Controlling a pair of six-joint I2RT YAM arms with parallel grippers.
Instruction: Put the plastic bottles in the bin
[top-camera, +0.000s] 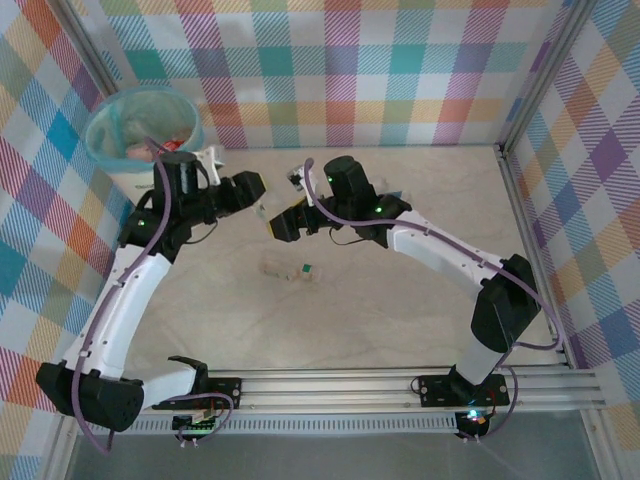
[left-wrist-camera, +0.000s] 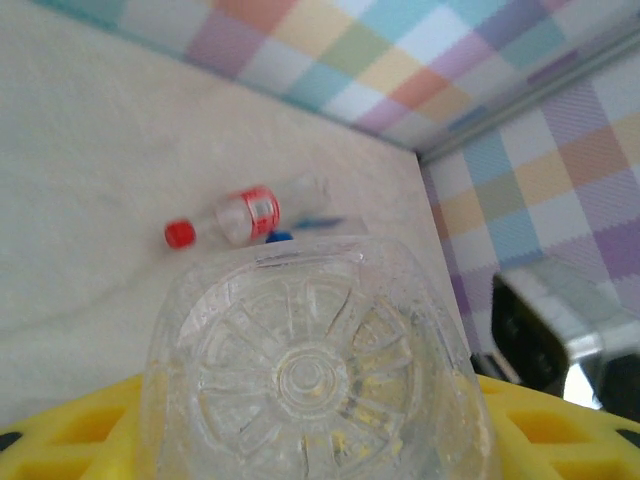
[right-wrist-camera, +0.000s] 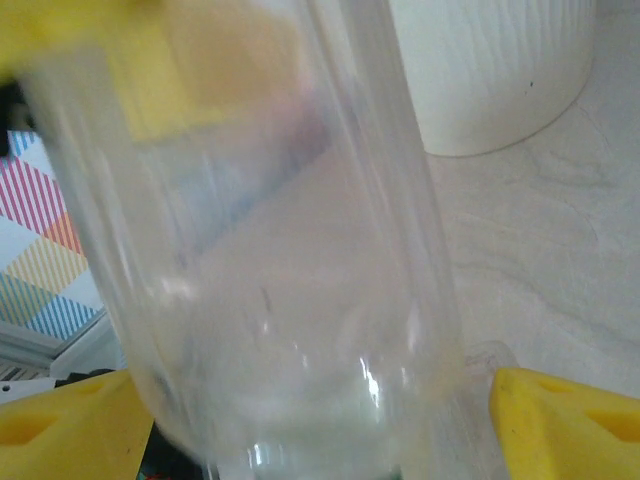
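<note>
A clear bottle (left-wrist-camera: 312, 375) is up off the bench between the two tools, over the far half and a little left of the middle. In the left wrist view its ribbed round base faces the camera. The left tool (top-camera: 253, 190) has its yellow fingers (left-wrist-camera: 70, 430) set against either side of that base, holding the bottle. The right tool (top-camera: 286, 222) comes at the same bottle from the right. In its wrist view the see-through body runs up between its yellow fingers (right-wrist-camera: 565, 420), which stand wide and do not seem to press it. The two tools are nearly tip to tip in the top view, and the bottle itself is hard to make out there. Nearer the front edge, about mid-bench, a second clear bottle (top-camera: 283, 268) lies on its side with its green cap (top-camera: 307, 268) pointing right. The left wrist view shows a third bottle (left-wrist-camera: 245, 214) on its side on the pale bench top, with a red label, its red cap (left-wrist-camera: 180, 234) at the left end and something blue (left-wrist-camera: 281, 237) just in front of it. It lies towards a corner where two checked walls meet. The bin (top-camera: 96, 140) stands in the far left corner of the bench, close beside the left arm's wrist. A teal liner is folded over its rim and pale and reddish things sit inside. Its white ribbed foot also shows in the right wrist view, resting on the bench behind the held bottle.
</note>
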